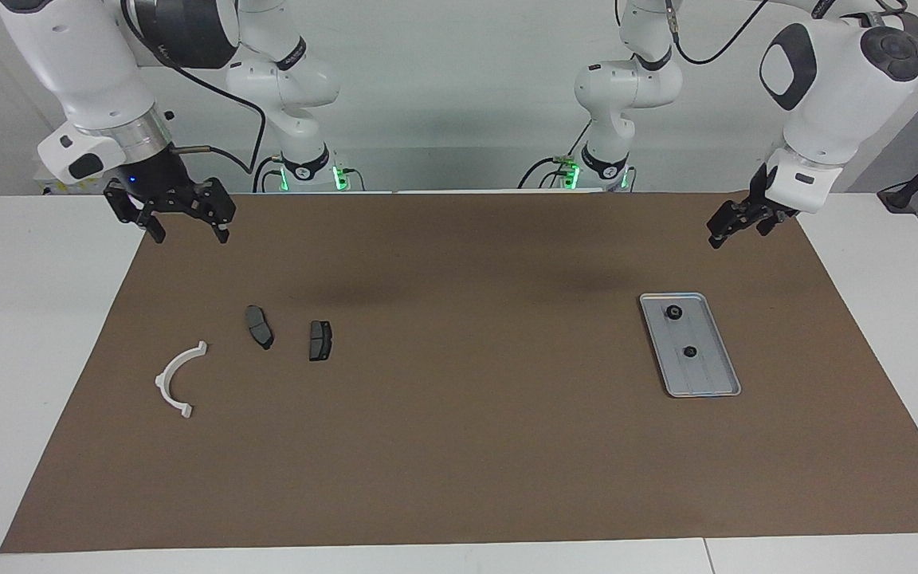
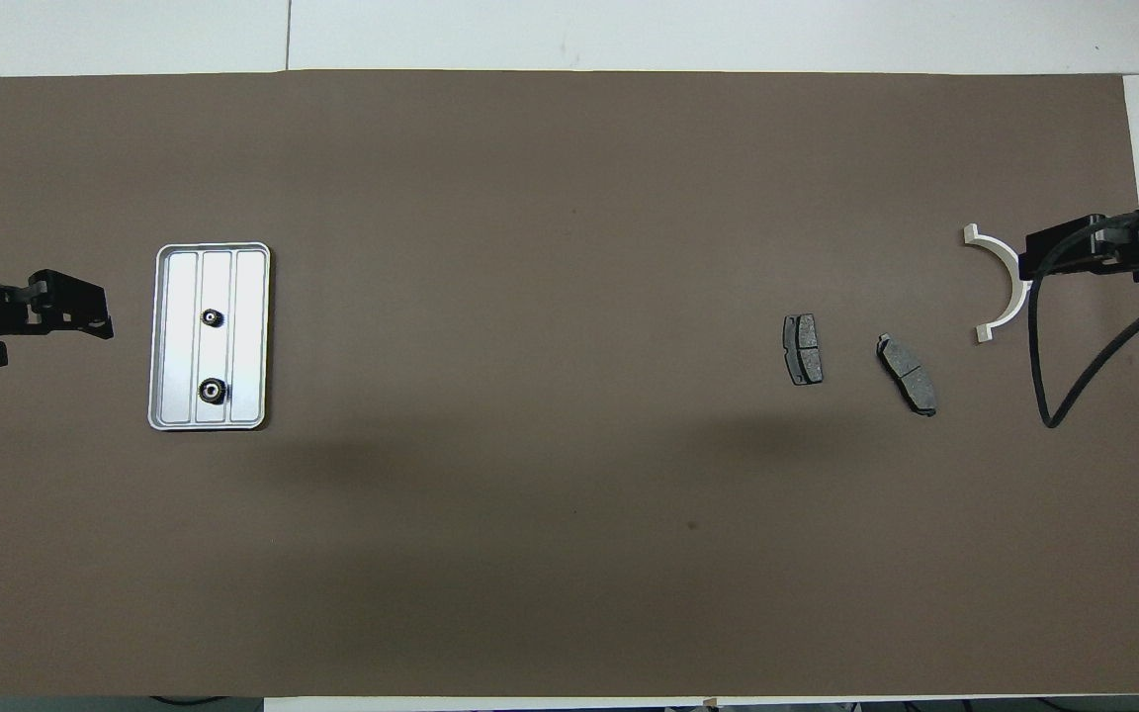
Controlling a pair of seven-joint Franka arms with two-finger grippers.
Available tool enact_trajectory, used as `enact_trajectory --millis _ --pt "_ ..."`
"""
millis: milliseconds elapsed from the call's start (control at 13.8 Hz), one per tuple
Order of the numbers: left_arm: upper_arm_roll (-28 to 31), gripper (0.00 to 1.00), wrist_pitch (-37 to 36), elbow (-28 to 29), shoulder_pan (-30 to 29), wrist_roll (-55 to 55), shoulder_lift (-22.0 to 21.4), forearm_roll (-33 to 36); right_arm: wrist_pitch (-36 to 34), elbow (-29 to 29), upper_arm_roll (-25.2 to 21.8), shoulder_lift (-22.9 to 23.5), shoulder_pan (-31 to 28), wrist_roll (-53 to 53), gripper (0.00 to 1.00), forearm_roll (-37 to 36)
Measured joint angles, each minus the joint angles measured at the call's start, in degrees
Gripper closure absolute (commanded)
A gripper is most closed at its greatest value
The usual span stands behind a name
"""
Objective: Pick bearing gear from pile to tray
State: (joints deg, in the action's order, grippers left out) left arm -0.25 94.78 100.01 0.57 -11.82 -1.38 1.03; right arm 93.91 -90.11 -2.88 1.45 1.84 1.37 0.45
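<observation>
A silver tray lies on the brown mat toward the left arm's end. Two small black bearing gears sit in it, also seen from overhead. The pile toward the right arm's end shows a white half-ring bracket and two dark brake pads; no gear shows there. My left gripper hangs open and empty over the mat beside the tray. My right gripper hangs open and empty over the mat near the bracket.
The brown mat covers most of the white table. A black cable loops down from the right arm's wrist, over the mat beside the bracket.
</observation>
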Motion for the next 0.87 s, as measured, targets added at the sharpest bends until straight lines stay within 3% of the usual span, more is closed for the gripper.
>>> enact_trajectory --millis 868 --pt "-0.33 0.0 -0.08 -1.61 -0.01 0.07 -0.01 0.0 0.0 0.0 0.0 0.0 0.01 0.0 0.0 0.0"
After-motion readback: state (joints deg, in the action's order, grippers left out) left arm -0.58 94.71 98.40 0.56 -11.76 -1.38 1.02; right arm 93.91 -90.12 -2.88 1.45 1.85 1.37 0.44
